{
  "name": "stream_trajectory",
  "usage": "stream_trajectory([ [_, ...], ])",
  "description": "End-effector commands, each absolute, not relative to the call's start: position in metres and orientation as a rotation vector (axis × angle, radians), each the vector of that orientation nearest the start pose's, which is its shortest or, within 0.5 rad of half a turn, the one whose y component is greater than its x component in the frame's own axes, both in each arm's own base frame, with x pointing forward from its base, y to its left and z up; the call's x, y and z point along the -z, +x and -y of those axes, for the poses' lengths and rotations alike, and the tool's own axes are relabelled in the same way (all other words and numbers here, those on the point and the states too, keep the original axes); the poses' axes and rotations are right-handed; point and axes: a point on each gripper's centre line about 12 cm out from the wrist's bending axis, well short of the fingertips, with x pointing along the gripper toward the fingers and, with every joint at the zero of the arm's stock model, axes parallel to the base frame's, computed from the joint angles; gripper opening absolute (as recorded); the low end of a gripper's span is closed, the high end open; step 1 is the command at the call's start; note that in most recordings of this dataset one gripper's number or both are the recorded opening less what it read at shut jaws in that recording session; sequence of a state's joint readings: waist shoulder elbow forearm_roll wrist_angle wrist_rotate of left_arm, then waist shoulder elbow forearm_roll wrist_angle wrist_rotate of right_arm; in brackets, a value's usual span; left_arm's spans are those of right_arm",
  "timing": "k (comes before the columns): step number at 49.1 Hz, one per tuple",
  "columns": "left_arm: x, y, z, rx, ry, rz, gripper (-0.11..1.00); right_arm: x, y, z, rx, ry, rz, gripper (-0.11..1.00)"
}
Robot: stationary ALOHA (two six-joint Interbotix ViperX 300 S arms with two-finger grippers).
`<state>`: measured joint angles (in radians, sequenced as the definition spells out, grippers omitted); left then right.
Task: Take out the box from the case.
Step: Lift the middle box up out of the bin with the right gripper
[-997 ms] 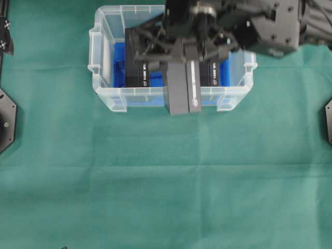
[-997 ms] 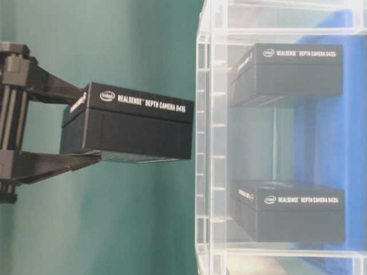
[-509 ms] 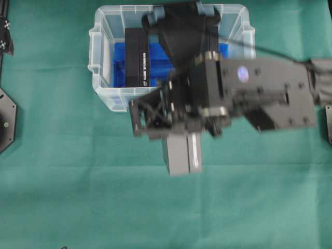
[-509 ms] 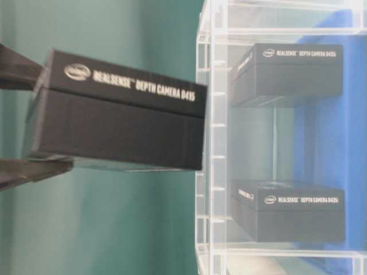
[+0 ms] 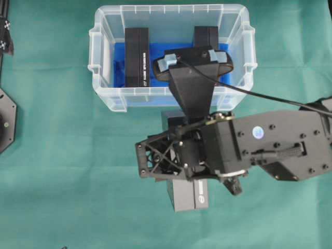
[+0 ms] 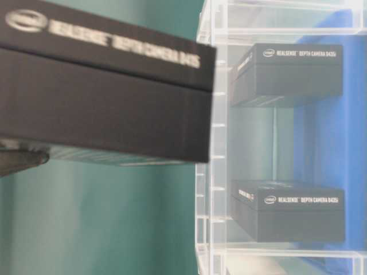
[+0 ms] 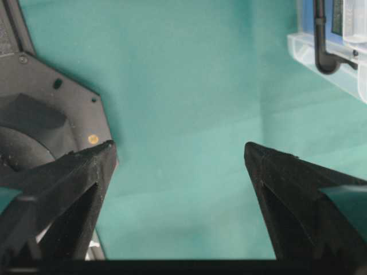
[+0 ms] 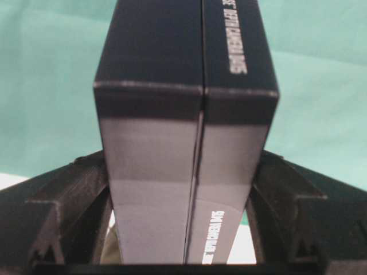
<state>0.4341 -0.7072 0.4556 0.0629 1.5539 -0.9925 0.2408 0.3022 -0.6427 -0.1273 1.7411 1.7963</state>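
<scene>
Your right hand (image 5: 181, 179) is clamped on the box (image 5: 188, 194), one finger pressed to each long side, and the box hangs clear of the case (image 5: 104, 96), out over the green worktop (image 5: 62, 181) just in front of the case's near wall. In the right wrist view the grip sits toward one end of the box, so most of its length sticks out past the fingers.

That overhang is your main risk, as I judge it: a quick swing or a hard stop could make the smooth cardboard pivot or slide between the fingers. Setting it down end-first could tip it over. If you open before it rests on the worktop, it will drop. Stay off the case's near wall too, since a knock there could shove the light tub and the boxes inside it.

Your left hand (image 7: 178, 154) has its fingers spread wide with nothing between them, over the worktop well to the left of the case.

Count: three black boxes in all, one in your grip and two remaining boxes (image 5: 137, 57) standing on edge in the case; one case; two hands.
</scene>
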Motion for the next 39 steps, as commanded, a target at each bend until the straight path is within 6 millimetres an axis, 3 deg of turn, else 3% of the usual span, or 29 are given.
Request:
stream_trajectory([
  [1,-0.358,0.154,-0.079,-1.038,-1.066,-0.978,0.99,-0.390,0.435,-0.093,1.102,1.255,-0.982,0.68],
  [19,-0.358,0.155,-0.079,-1.035,-1.064,-0.978,0.99,-0.322,0.454,-0.098,1.133,1.220,-1.032,0.68],
  [39,-0.356,0.154,-0.078,-1.033,-1.060,-0.987,0.99,-0.244,0.458,-0.101,1.121,1.280,-1.032,0.68],
])
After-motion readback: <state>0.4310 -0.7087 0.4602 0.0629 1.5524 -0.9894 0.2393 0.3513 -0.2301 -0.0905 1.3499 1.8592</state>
